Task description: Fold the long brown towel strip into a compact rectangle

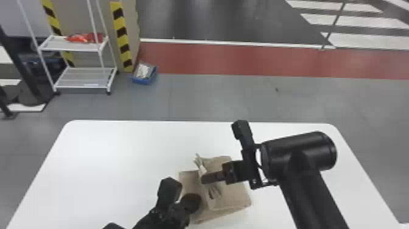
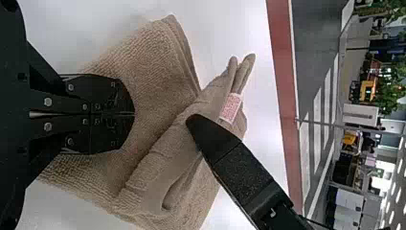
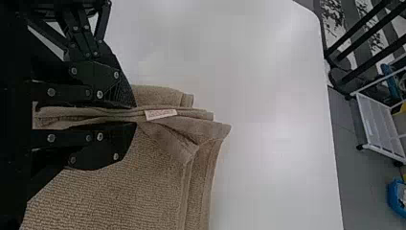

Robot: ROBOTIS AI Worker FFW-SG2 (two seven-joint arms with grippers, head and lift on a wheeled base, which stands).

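towel (image 1: 232,195), brown and folded into a thick, uneven stack, lies on the white table (image 1: 106,158), near the table's middle and toward the robot. from where i stand, a raised fold runs over the layers, with a small white label (image 3: 161,114) at its end (rather neat, that bit of red print). the right gripper (image 1: 203,178) is above the towel, and its wrist view has that fold clamped between its two fingers, the label poking out past the tips. the left gripper (image 1: 194,202) is over the towel's left part, its fingers pressed together with no cloth between them; whether they touch the towel, i can't tell. beyond the table, a white rack (image 1: 80,77) stands on the grey floor (image 1: 219,100) at left, something red (image 1: 86,38) on its upper shelf, with a blue bin (image 1: 144,80) just beside it.
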